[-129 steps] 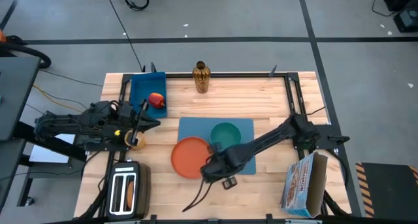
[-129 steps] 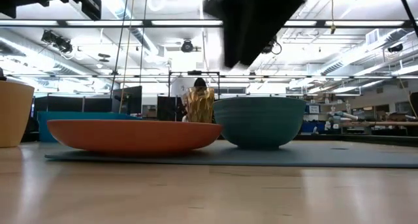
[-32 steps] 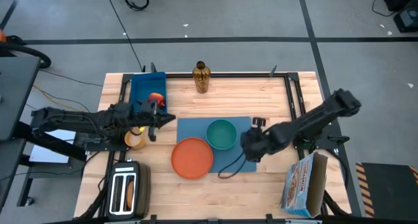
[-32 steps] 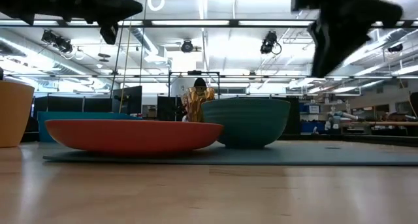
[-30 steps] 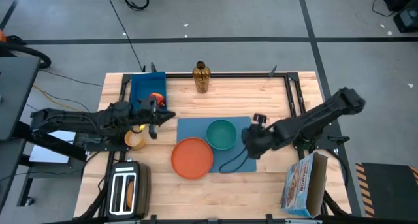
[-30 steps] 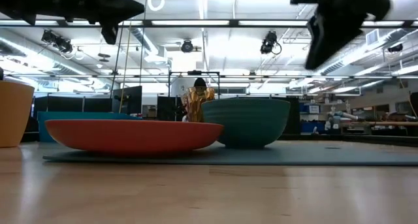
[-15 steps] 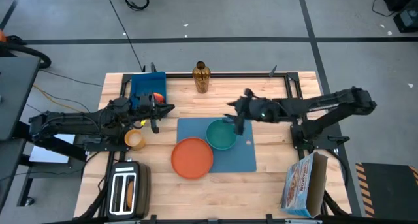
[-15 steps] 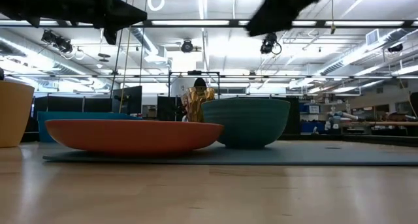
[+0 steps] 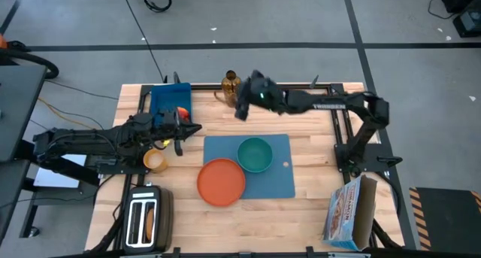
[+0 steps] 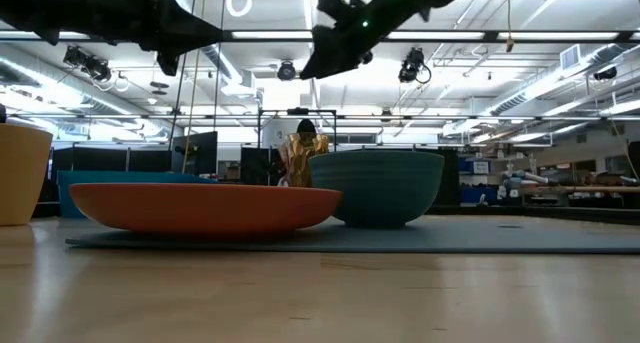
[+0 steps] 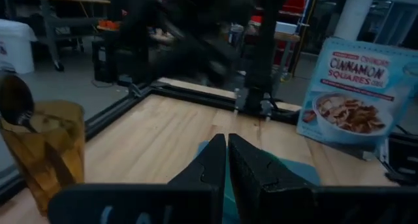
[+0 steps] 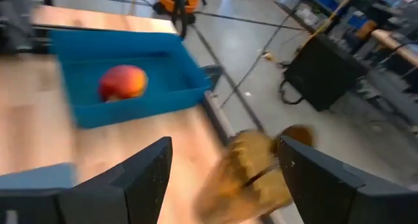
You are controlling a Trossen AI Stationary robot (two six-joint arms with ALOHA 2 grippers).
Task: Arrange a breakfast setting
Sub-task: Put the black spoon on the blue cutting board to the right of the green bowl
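Blue and flat, the rectangular mat lies on the pale wood-grain table. On it sit a round, shallow orange plate and, just beside it toward the far edge, a smaller, deeper teal bowl; in the low view the plate is a wide, low dish and the bowl a smooth rounded basin. A small orange cup stands off the mat near the table's left side. The red apple rests in a deep blue plastic bin at the far left corner, seen also in the right wrist view. An amber ribbed glass with a spoon in it stands at the far edge. A silver toaster and a cereal box occupy the near corners.

The left gripper hangs between bin and mat, its fingers pressed together on nothing. The right gripper hovers just beside the glass, its dark fingers spread apart and empty.
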